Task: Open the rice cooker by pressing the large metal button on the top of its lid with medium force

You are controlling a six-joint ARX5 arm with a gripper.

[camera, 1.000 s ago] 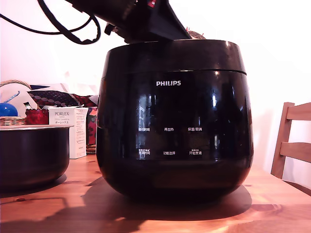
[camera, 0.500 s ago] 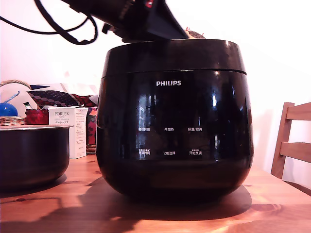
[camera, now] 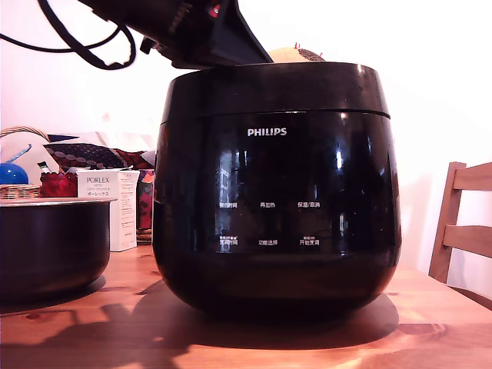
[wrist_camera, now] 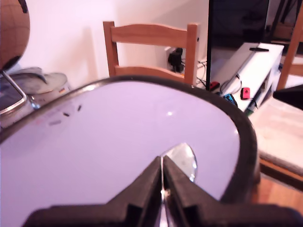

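Since a second ago, the gripper [wrist_camera: 162, 177] has slid toward the exterior view's left, staying low over the rice cooker [camera: 277, 192]. Its lid [camera: 277, 88] is still down, so the pressing is not finished. The jaws are together, tips just before the shiny metal button [wrist_camera: 182, 158] on the lid top.

1. A dark metal pot [camera: 48, 244] with a pale rim sits at the lower left of the exterior view on the wooden table [camera: 430, 323]
2. Behind it stands a white PORLEX box [camera: 109, 206], with a red jar [camera: 58, 184] and a wicker basket [camera: 18, 189] holding a blue ball [camera: 11, 174] at far left
3. A wooden chair [camera: 463, 231] shows at the right edge
4. In the wrist view, the same wooden chair [wrist_camera: 150, 47] stands at top centre, and a white low cabinet [wrist_camera: 255, 61] at upper right
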